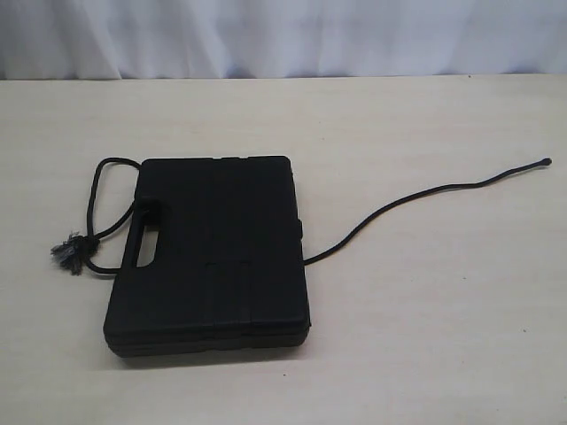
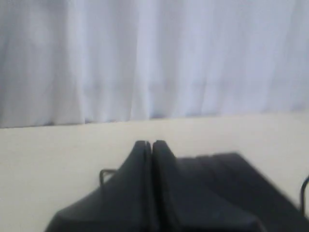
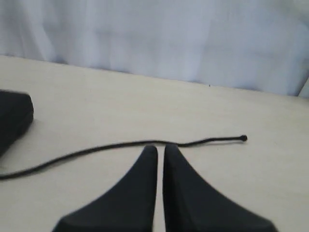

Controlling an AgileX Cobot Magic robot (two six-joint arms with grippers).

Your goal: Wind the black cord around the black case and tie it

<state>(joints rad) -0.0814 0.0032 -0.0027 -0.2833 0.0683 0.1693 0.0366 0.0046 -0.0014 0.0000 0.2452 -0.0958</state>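
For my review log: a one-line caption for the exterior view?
Black case on table, black cord looped by its handle, other end trailing right.

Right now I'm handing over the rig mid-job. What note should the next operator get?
Left gripper: shut, empty, black case ahead of it.
Right gripper: shut, empty, black cord just beyond its tips.
Cord: frayed end loops beside the case's handle side; knob end trails right across the table.
Done: nothing wrapped or tied.
Left: wrap the cord around the case and tie it.
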